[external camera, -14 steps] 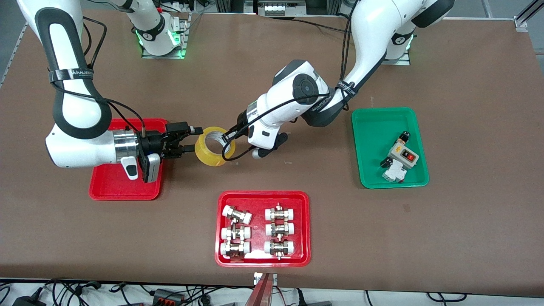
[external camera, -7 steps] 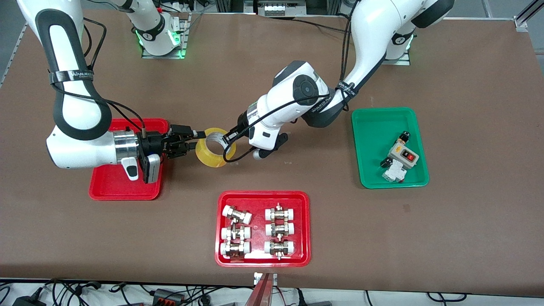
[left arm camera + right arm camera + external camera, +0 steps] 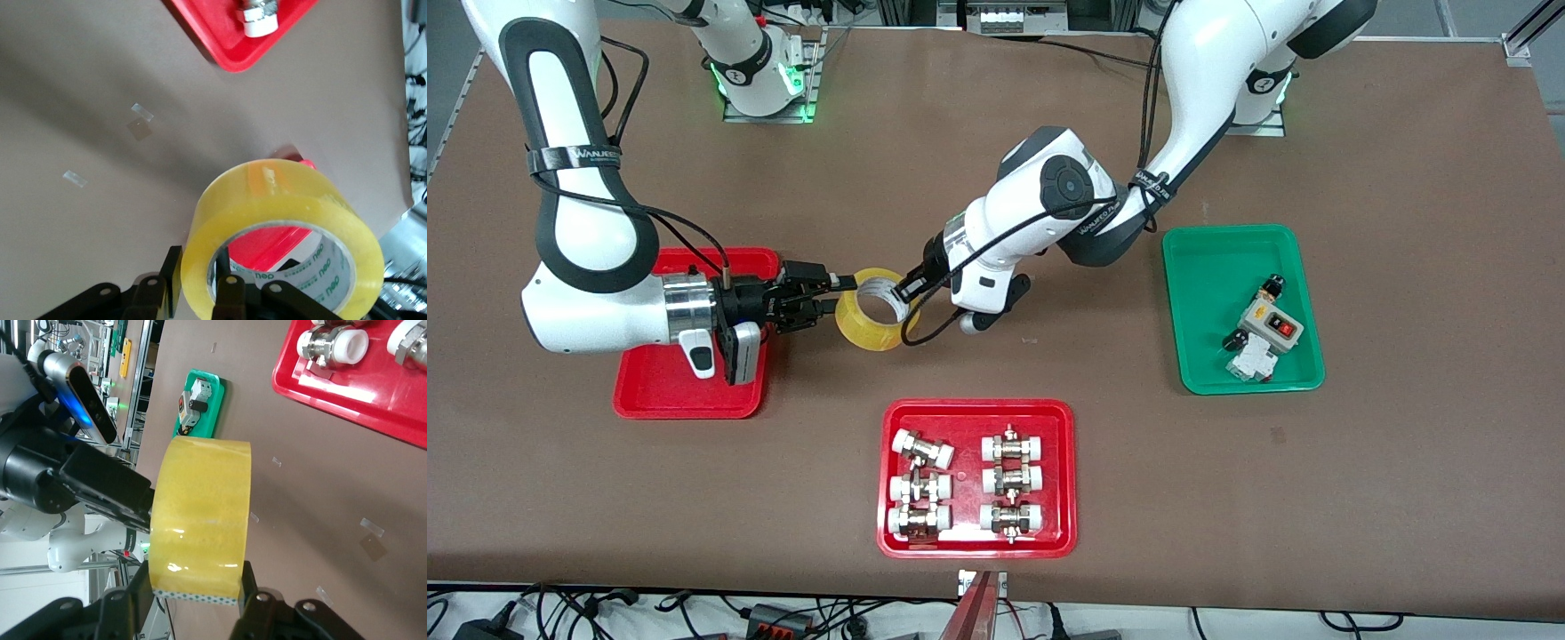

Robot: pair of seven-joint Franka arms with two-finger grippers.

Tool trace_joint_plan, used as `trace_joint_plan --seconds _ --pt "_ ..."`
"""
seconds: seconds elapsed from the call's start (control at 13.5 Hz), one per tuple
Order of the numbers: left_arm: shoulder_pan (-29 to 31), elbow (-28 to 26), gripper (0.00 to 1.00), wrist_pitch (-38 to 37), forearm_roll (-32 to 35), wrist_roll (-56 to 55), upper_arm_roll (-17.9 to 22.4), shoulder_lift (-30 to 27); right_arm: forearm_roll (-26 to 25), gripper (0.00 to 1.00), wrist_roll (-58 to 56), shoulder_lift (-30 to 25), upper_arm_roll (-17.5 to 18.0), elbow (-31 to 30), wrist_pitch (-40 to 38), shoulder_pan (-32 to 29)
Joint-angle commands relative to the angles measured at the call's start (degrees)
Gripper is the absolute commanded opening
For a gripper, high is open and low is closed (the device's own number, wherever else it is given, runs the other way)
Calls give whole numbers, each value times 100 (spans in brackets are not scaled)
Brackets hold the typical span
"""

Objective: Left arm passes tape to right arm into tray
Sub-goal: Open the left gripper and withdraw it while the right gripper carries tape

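Yellow tape [image 3: 869,309] hangs in the air just beside the plain red tray [image 3: 660,391], toward the left arm's end of the table, pinched from both ends at once. The left gripper [image 3: 903,292] clamps the roll's wall with one finger inside the core, and the right gripper [image 3: 829,297] has closed across the roll's width. To hand over cleanly, I judge the left gripper should open only once the right grip is firm, then back straight out of the core before the right arm carries the roll over the tray.
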Motion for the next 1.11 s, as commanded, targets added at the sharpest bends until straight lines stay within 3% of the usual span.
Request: trace_joint_plan --seconds 0.0,0.07,0.15,0.37,0.81,1.04 --pt "-36 203 52 -80 -25 -324 28 62 55 23 -155 76 27 124 -42 -8" --pt "-36 203 70 -97 1 -316 28 44 55 22 -146 76 27 124 -42 -8" --pt "-36 203 100 -115 97 -255 54 18 55 21 -120 76 27 124 -42 -8" --pt "173 185 100 -202 529 -27 -7 -61 55 18 -111 76 27 133 -51 -16" --pt "1245 203 100 -2379 477 2432 -69 -886 -68 17 -94 76 0 133 28 -8" --pt "1764 194 100 -3145 467 3268 -86 -1317 -454 15 98 76 -87 133 168 -217"
